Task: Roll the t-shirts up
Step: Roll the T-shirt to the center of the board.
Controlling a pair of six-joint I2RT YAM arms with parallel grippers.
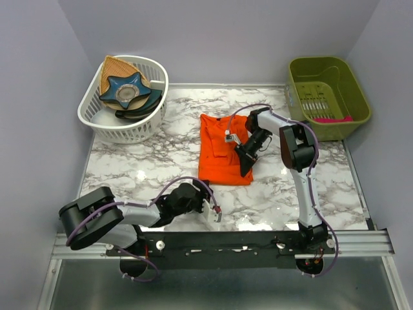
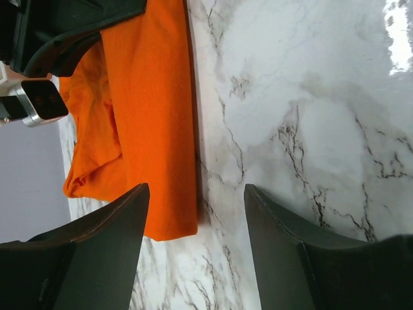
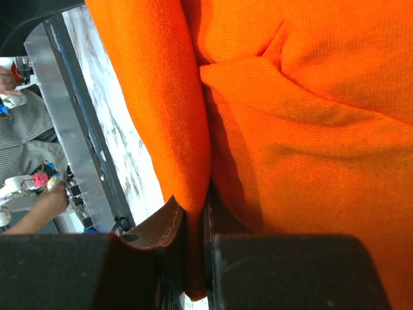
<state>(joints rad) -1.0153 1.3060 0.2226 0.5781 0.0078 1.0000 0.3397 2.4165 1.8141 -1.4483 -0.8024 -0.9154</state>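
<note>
Its wrist view alone shows right end effector (image 3: 195,258) clamping the t-shirt (image 3: 303,148).

I find no writing, label, brand mark or number that I can read in any of my three views.
</note>
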